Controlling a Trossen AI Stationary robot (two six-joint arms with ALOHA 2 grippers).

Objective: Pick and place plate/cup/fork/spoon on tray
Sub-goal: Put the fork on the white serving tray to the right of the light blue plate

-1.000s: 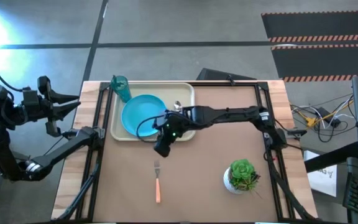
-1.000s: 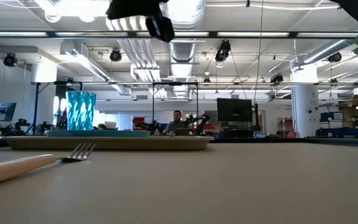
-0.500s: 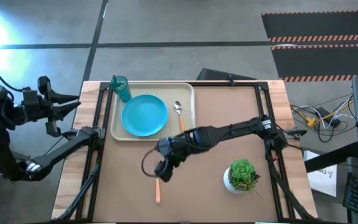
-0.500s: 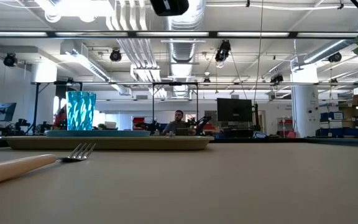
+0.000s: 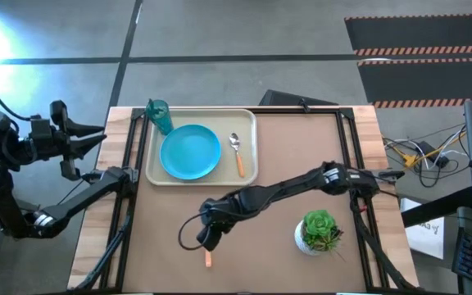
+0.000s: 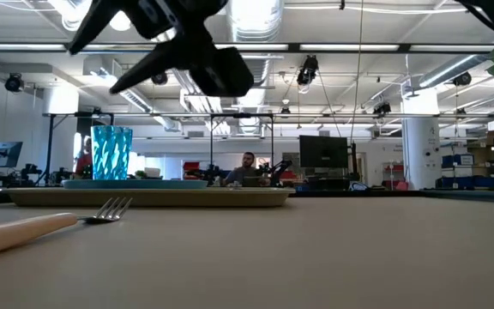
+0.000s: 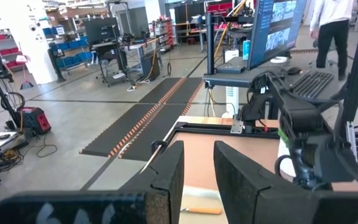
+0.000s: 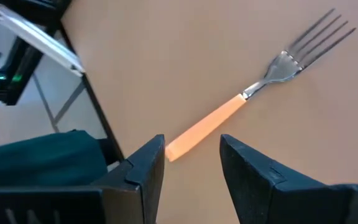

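Observation:
The cream tray (image 5: 248,172) lies at the table's far left and bears the sky-blue plate (image 5: 190,152) and the orange-handled spoon (image 5: 236,152). The teal cup (image 5: 159,115) stands at the tray's far left corner. Nearer on the brown table lies the fork (image 8: 229,115), flat, with its tines (image 8: 316,36) toward the tray. My right gripper (image 8: 191,155) hangs open above the fork's handle end and hides most of the fork in the high view. My left gripper (image 7: 197,171) waits open off the table's left edge.
A green plant in a white pot (image 5: 318,231) stands near the table's right front, close to my right arm (image 5: 301,182). Black frame rails (image 5: 126,205) run along the table's left and right sides. Bare brown table lies around the fork.
My right gripper has gone from over the tray's near right part toward the table's near edge and down, rolling as it went, and now hangs over the fork. The spoon lies uncovered on the tray. The fork has not moved.

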